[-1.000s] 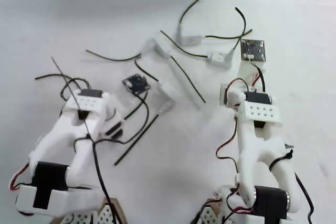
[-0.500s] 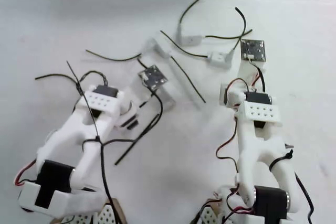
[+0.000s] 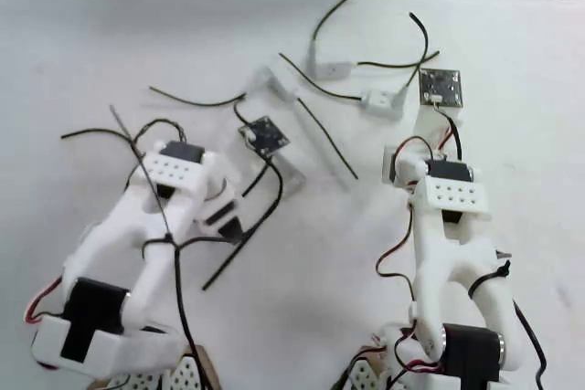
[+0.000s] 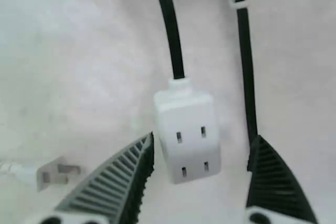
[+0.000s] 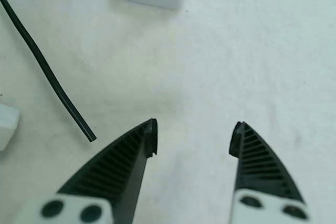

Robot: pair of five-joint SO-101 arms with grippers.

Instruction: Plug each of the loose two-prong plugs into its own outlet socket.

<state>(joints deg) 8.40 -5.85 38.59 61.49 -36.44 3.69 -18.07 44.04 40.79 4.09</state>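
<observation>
White outlet socket (image 4: 185, 127) sits between the left hand's (image 4: 202, 145) spread fingers, while the right hand (image 5: 195, 129) hangs open over the worktop (image 5: 252, 51).

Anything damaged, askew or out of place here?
Yes: the black cord near the right hand ends in a cut stub on the table, attached to nothing there. Nothing else stands out.

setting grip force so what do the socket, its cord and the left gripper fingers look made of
Socket: probably smooth white moulded plastic, by its even surface and rounded edges. Cord: matte black sheath, likely rubber or vinyl. Left fingers: dark ribbed plastic, possibly printed.
</observation>
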